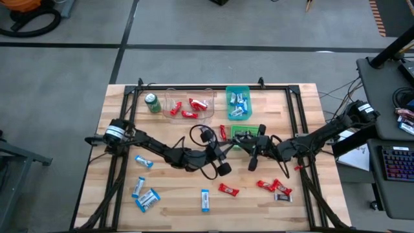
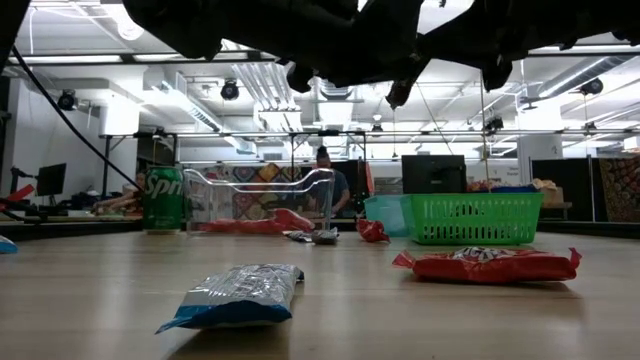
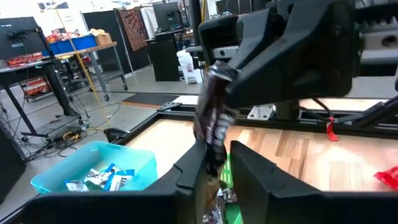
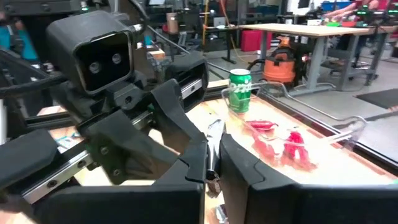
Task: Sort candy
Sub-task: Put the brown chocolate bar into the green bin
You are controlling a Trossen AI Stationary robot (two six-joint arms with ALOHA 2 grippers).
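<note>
A dark brown wrapped candy [image 3: 210, 121] hangs in the air between my two grippers, over the green basket [image 1: 253, 131] at mid table. My right gripper [image 3: 217, 70] is shut on its upper end. My left gripper [image 3: 217, 171] faces it from the table's left, and its fingers stand slightly apart on either side of the candy's lower end. In the high view the two grippers meet, left gripper [image 1: 231, 145] and right gripper [image 1: 250, 145]. Loose candy lies on the near half of the table: blue-and-white bars [image 1: 147, 200], red bars [image 1: 228, 189] and a dark one [image 1: 283, 197]. My right gripper pinches the dark candy's upper end [image 3: 219, 76] between its two fingers, coming level from the table's right. The wrapper shows edge-on between the fingers [image 4: 214, 140]. The candy hangs down from the hold, a little tilted, clear of table and basket. My left gripper has the candy's lower end [image 3: 214, 158] between its fingers; I cannot tell whether they touch it.
At the far side stand a green can [image 1: 152, 102], a clear tray [image 1: 204, 96] with red candy and a teal bin [image 1: 228, 91] with blue-and-white candy. A black frame [image 1: 194, 87] runs round the table. Cables loop beside the left arm [image 1: 202, 136].
</note>
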